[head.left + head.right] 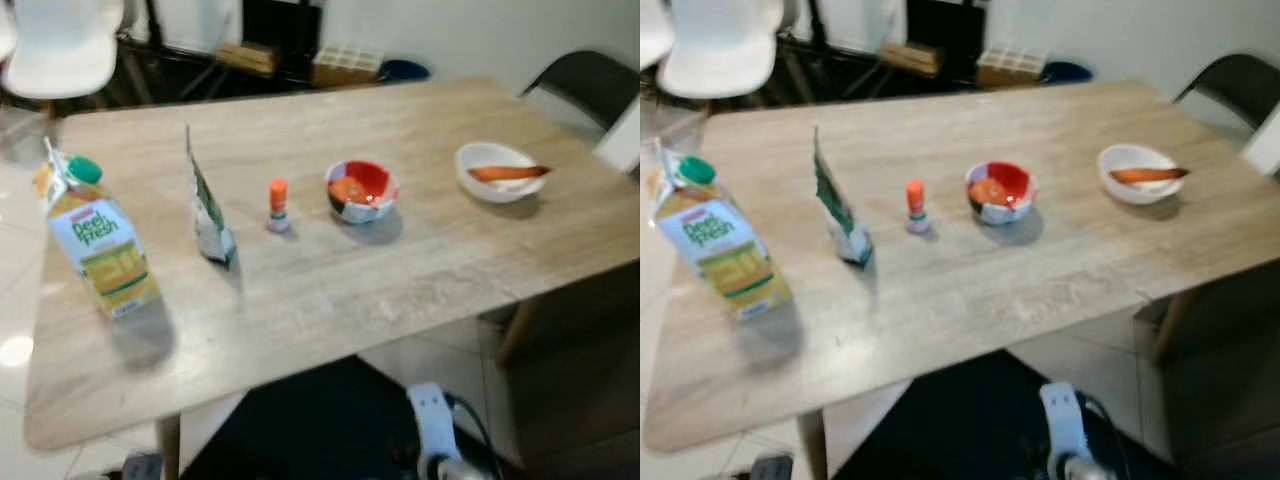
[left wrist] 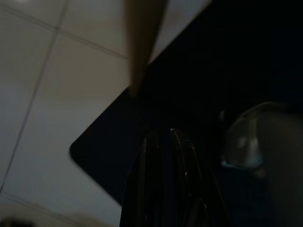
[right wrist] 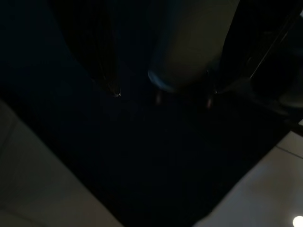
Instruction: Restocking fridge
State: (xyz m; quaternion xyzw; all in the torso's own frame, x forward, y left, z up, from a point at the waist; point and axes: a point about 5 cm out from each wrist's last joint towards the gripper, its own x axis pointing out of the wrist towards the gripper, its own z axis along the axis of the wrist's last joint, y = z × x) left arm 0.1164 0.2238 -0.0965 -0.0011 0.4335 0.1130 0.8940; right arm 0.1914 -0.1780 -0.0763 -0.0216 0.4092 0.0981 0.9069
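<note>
My right tool [image 3: 163, 92] hangs over the dark mat [image 3: 142, 156], fingers spread wide, holding nothing. My left tool [image 2: 163, 156] has fingers nearly together, empty. The juice carton [image 1: 95, 240] stands on the bench [image 1: 330, 290].

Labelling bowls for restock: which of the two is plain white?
The white bowl nearest the table's right end, holding an orange item. The other bowl, mid-table, is red-patterned.

The juice carton [image 1: 95, 240] standing on the table [image 1: 330, 280] carries green lettering that reads, as far as the blur allows, "Peel Fresh". The printing on the upright green-and-white pouch [image 1: 207, 205] is too soft to read.
</note>
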